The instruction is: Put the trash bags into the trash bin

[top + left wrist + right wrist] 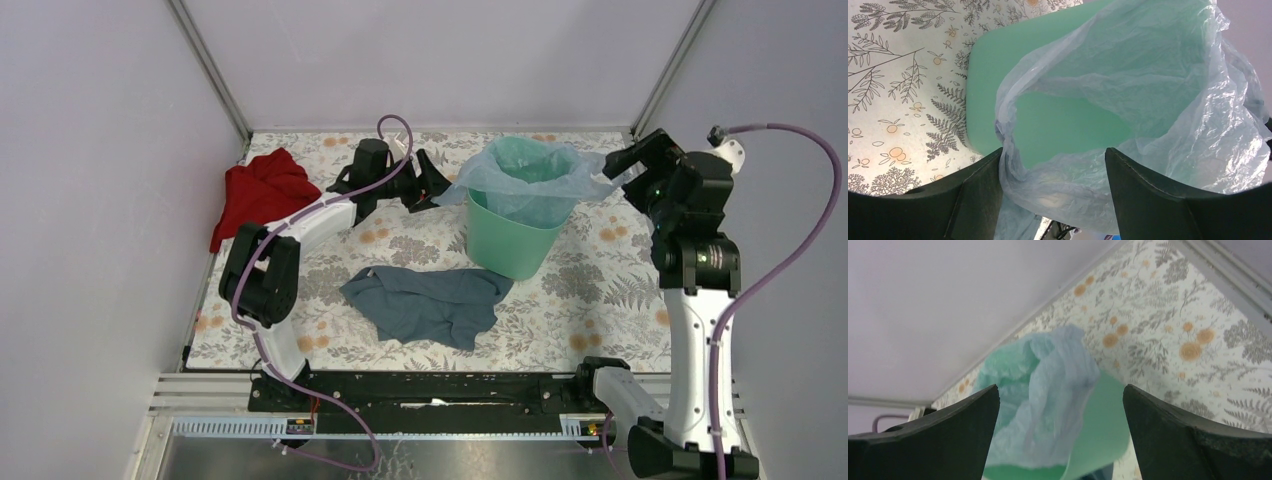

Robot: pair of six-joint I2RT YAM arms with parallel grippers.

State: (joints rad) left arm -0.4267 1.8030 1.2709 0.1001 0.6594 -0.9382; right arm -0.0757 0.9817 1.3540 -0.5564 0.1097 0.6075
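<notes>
Left claw [1053, 155] spread wide around slack plastic, right claw [1060, 390] gaping likewise at the opposite flap, with the trash bag [522, 172] draped over the bin [505, 250] near the table's [600, 300] far edge, and a lopsided tug from either could tip that light bin over.

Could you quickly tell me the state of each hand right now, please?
Left hand: open around the trash bag, not clamped.
Right hand: open, holding nothing.
</notes>
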